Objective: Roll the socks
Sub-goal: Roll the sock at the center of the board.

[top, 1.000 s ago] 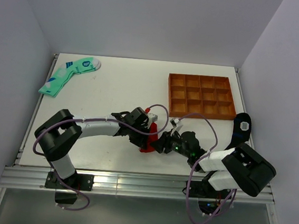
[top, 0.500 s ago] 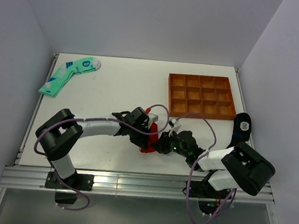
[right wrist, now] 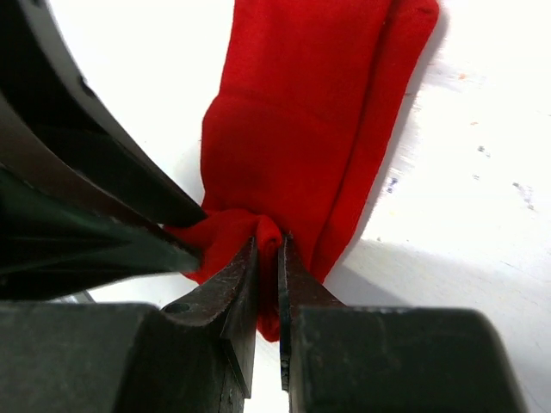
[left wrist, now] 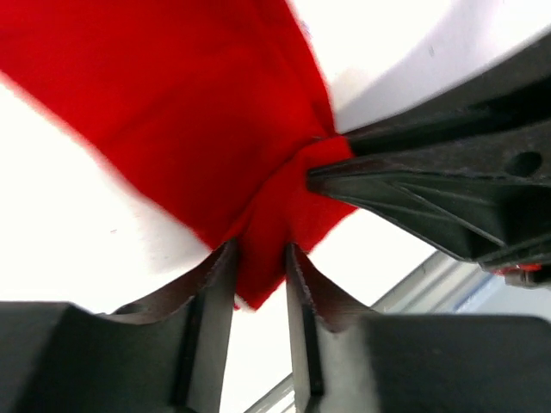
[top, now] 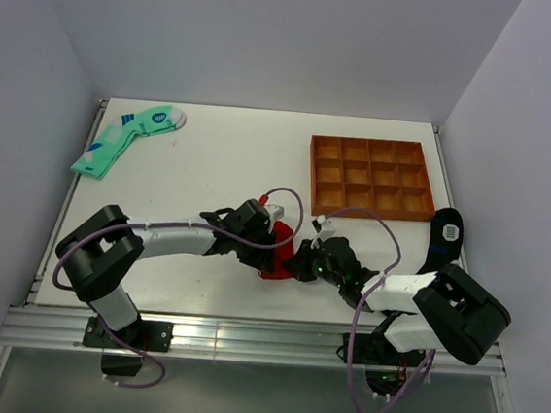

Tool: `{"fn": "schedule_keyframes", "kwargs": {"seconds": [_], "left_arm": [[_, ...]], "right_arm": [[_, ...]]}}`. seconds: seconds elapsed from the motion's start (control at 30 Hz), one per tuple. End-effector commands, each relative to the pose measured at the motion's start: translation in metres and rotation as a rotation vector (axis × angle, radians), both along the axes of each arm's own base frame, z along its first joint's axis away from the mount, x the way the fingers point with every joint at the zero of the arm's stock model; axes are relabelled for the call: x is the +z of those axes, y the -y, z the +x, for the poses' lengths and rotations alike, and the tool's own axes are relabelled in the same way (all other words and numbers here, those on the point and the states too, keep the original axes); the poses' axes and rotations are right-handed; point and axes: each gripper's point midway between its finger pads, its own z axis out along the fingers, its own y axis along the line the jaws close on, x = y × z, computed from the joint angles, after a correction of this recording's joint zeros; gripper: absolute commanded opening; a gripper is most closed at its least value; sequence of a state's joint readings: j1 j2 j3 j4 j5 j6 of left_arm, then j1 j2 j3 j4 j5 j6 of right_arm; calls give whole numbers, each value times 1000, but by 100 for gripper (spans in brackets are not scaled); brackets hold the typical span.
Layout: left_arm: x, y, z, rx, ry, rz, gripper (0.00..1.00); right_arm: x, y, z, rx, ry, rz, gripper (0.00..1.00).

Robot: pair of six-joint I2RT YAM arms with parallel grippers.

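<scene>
The bright red socks [top: 278,254] lie bunched on the white table near its front edge, between the two grippers. My left gripper [top: 265,237] is opening at one end of the red socks [left wrist: 215,129]; fabric is still between its fingers [left wrist: 207,292]. My right gripper [top: 294,263] is shut on a fold at the other end of the socks [right wrist: 301,129], with its fingers [right wrist: 241,275] pressed tight on the cloth. Both grippers meet at the same bunched fold. The white figure mark is hidden.
A brown tray [top: 370,177] with several compartments stands at the back right. A mint-green sock [top: 126,137] lies at the back left. A black sock [top: 446,233] lies at the right edge. The table's front rail [top: 244,335] runs close below the grippers.
The left gripper has begun to open at the sock end. The right gripper has closed on the cloth.
</scene>
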State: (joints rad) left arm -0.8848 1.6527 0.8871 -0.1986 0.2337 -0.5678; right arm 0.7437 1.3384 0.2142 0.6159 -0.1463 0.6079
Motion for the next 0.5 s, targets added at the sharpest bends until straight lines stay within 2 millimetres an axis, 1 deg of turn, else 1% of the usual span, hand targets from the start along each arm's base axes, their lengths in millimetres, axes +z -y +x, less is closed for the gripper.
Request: {"fn": "schedule_keyframes", "kwargs": {"seconds": [0.0,0.03,0.07,0.17,0.2,0.3,0.33,0.4,0.47], "left_arm": [[7,-16,19,154,59,29,36],[14,-21,28,202,98,27,37],[17,-28,38,270,104,31,38],[23,-41,56,378,145,32,39],[25,-42,63,397,155,18,39],[32,-38,72,391,190,-14,39],[38,-31,77,385,210,-42,39],[39,-28,84,381,223,-52,40],[38,-19,95,363,223,-76,40]], "right_arm": [[-15,22,4,-96,-33,-100,1],[-16,23,3,-102,-38,-101,1],[-16,24,2,-103,-41,-101,1],[-17,24,1,-100,-49,-100,1],[-16,23,0,-94,-49,-97,1],[-16,21,-1,-82,-49,-95,1],[-16,21,0,-81,-50,-102,1],[-16,19,0,-73,-55,-97,0],[-17,19,-1,-69,-58,-96,0]]}}
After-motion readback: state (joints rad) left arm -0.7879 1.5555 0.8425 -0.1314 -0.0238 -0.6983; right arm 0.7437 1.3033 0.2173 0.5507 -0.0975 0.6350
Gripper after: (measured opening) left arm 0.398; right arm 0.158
